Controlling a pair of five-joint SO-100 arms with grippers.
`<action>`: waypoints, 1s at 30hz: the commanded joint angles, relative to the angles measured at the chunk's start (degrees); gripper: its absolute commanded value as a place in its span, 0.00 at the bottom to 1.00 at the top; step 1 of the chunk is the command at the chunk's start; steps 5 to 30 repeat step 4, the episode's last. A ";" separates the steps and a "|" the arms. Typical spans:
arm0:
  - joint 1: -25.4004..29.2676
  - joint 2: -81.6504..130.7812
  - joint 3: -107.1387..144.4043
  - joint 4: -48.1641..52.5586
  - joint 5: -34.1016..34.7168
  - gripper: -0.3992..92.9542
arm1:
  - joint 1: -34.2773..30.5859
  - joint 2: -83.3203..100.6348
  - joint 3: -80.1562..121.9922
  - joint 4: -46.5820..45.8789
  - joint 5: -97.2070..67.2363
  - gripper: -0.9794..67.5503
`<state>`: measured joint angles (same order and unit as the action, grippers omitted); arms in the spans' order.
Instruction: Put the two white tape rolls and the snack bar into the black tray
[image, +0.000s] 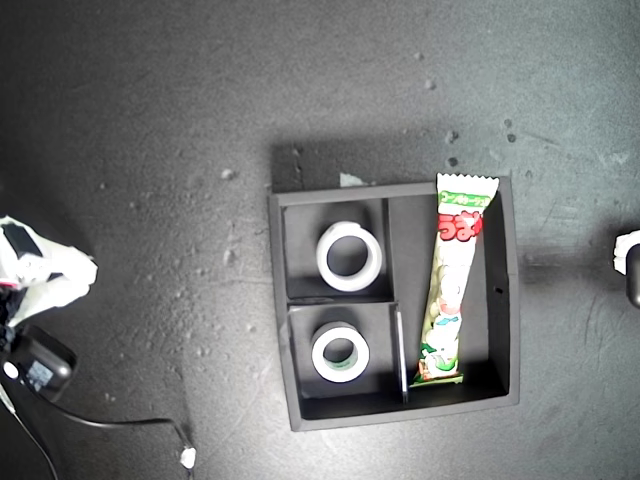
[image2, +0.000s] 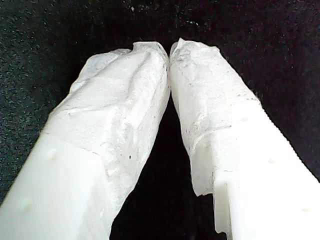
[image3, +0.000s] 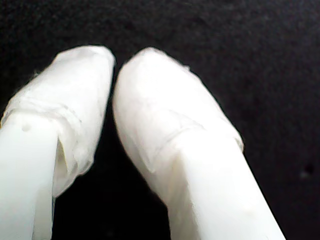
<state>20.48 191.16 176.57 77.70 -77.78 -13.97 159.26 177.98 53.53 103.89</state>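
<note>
The black tray (image: 508, 300) sits in the middle of the exterior view. One white tape roll (image: 349, 255) lies in its upper small compartment and another (image: 340, 353) in the lower small one. The snack bar (image: 455, 280) lies along the long compartment, its top crimped end resting on the tray's wall. My first gripper (image2: 169, 50) is shut, white-wrapped tips touching, with only dark surface beyond. My second gripper (image3: 114, 62) is also shut on nothing. Neither wrist view shows the tray.
An arm's white-wrapped end (image: 45, 275) shows at the exterior view's left edge, another arm (image: 630, 262) at its right edge; which is which I cannot tell. A black block with a cable (image: 40, 368) lies at the exterior view's lower left. The table is dark and speckled.
</note>
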 joint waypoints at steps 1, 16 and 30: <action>0.62 2.72 3.25 2.20 0.62 0.01 | -0.97 -0.53 0.70 2.20 0.35 0.02; 0.62 2.72 3.25 2.20 0.62 0.01 | -0.97 -0.53 0.70 2.20 0.35 0.02; 0.62 2.72 3.25 2.20 0.62 0.01 | -0.97 -0.53 0.70 2.20 0.35 0.02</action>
